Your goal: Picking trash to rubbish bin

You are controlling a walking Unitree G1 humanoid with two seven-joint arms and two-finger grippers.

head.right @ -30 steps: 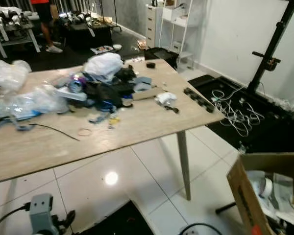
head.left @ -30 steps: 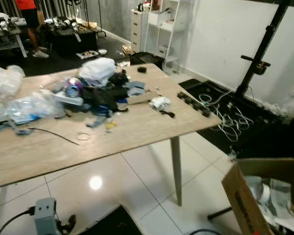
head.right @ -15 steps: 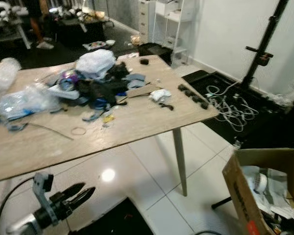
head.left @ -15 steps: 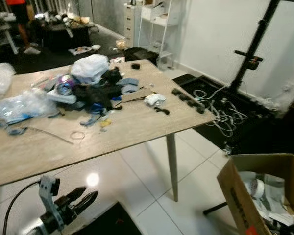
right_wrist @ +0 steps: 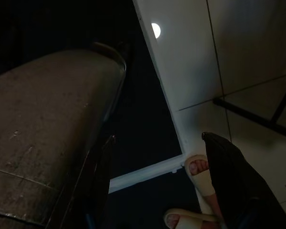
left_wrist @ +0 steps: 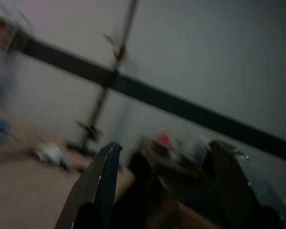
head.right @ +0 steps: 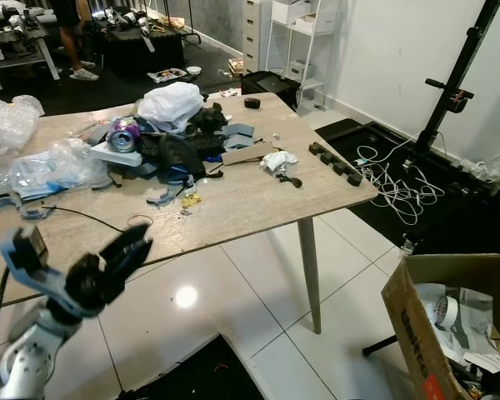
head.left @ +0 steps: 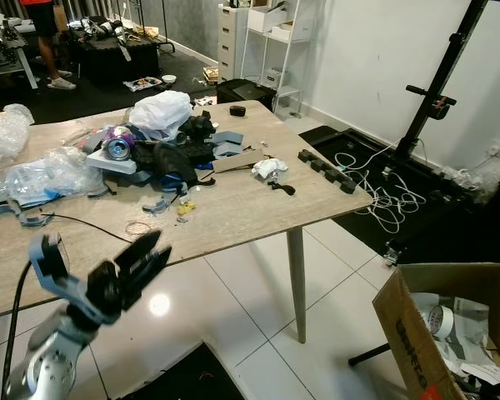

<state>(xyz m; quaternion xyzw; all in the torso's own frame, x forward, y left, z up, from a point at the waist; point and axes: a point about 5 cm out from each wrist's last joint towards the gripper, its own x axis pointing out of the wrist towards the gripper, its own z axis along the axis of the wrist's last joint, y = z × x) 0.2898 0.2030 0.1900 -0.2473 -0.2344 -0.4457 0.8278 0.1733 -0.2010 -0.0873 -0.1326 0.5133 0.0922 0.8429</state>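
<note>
Trash is piled on the wooden table (head.left: 233,218): a white plastic bag (head.left: 162,111), a purple can (head.left: 118,148), clear plastic wrap (head.left: 46,177), black clutter (head.left: 177,160) and a crumpled white paper (head.left: 269,167). An open cardboard box (head.left: 404,337) stands on the floor at lower right and holds paper and a tape roll. My left gripper (head.left: 161,247) is raised in front of the table's near edge, open and empty. The left wrist view is blurred, with its fingers (left_wrist: 102,174) apart. My right gripper (right_wrist: 158,139) hangs low over the floor, open and empty.
A row of black blocks (head.left: 327,170) lies near the table's right edge. White cables (head.left: 377,196) and a black stand (head.left: 423,112) occupy the floor at right. A person (head.left: 48,33) stands far back. A person's feet (right_wrist: 200,174) are near my right gripper.
My left arm has risen from the bottom of the view, and its gripper now reaches up to the table's near edge. The camera has shifted slightly.
</note>
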